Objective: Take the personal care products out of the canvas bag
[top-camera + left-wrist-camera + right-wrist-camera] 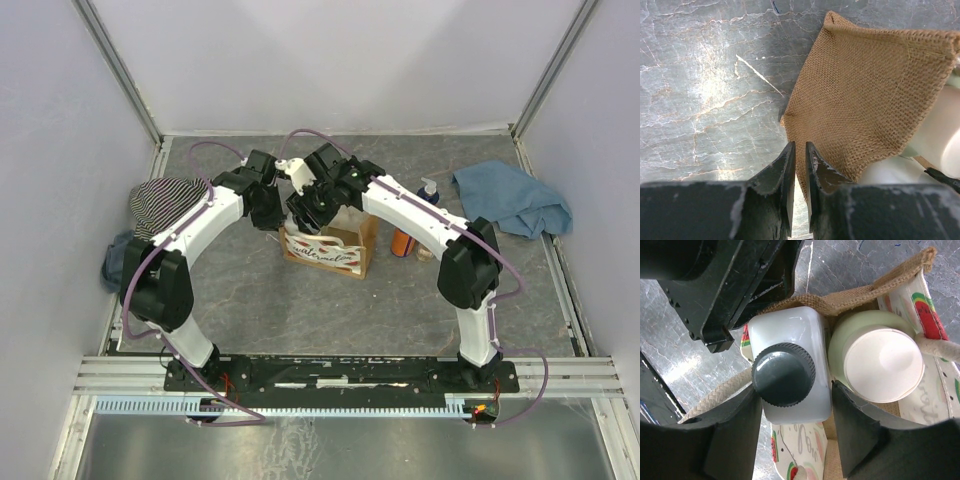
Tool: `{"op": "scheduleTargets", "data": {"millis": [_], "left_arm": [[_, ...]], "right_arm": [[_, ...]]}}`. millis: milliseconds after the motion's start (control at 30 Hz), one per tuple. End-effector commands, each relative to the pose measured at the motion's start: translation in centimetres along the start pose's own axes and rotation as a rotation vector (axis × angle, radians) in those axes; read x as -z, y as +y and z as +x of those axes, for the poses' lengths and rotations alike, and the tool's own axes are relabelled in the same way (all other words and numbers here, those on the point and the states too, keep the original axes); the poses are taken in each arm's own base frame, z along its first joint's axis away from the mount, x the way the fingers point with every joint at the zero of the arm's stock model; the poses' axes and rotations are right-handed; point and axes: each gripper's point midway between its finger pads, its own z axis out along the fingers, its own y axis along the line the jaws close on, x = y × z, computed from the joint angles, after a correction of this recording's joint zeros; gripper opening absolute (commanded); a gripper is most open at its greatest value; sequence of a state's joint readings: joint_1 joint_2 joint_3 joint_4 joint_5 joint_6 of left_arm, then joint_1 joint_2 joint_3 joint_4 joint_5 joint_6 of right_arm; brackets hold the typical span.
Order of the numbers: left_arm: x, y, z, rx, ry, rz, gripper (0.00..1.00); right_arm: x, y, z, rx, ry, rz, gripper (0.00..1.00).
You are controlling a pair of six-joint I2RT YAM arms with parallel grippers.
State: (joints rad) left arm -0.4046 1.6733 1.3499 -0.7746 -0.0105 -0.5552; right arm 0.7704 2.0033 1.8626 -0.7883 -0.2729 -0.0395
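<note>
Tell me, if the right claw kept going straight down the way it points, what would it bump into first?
Most likely the white bottle with the dark cap: the right claw is closed on it, a finger on each side, inside the canvas bag.

One canvas bag (325, 248) stands on the table. Inside it two bottles show: one white bottle (790, 367) with a dark cap, and one pale green bottle (875, 357) with a white top. Outside the bag, to its right, two more bottles stand: one blue pump bottle (428, 192) and one orange bottle (402, 241). That makes four bottles visible in all; whether the bag hides more cannot be told. There is one blue cloth (512, 198) and one striped garment (165, 203). Two arms, two grippers, left (799, 165) and right (795, 432)
</note>
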Motion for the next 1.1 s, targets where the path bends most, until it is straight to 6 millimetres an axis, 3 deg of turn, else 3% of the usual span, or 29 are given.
{"op": "scheduleTargets", "data": {"millis": [0, 133, 267, 500, 733, 833, 1067], "left_arm": [[0.5, -2.9, 0.4, -0.065, 0.005, 0.072, 0.21], [0.4, -2.8, 0.4, -0.066, 0.003, 0.067, 0.21], [0.6, -2.7, 0.3, -0.065, -0.001, 0.063, 0.21], [0.8, -2.5, 0.4, -0.069, 0.001, 0.058, 0.21], [1.2, -2.3, 0.4, -0.072, -0.008, 0.053, 0.21], [1.2, -2.4, 0.4, -0.069, -0.006, 0.056, 0.21], [1.2, -2.5, 0.6, -0.065, 0.002, 0.063, 0.21]], "right_arm": [[-1.6, 0.2, -4.3, -0.050, -0.141, -0.003, 0.49], [0.7, -0.4, -4.6, -0.049, -0.166, 0.059, 0.33], [4.4, -0.4, -4.4, -0.053, -0.199, 0.108, 0.32], [7.4, -2.0, -0.2, -0.043, -0.130, 0.213, 0.32], [8.6, -3.9, 3.1, -0.122, -0.105, 0.249, 0.34], [8.0, -4.3, 4.4, -0.168, -0.075, 0.244, 0.37], [6.2, -4.0, 4.5, -0.211, -0.069, 0.204, 0.46]]}}
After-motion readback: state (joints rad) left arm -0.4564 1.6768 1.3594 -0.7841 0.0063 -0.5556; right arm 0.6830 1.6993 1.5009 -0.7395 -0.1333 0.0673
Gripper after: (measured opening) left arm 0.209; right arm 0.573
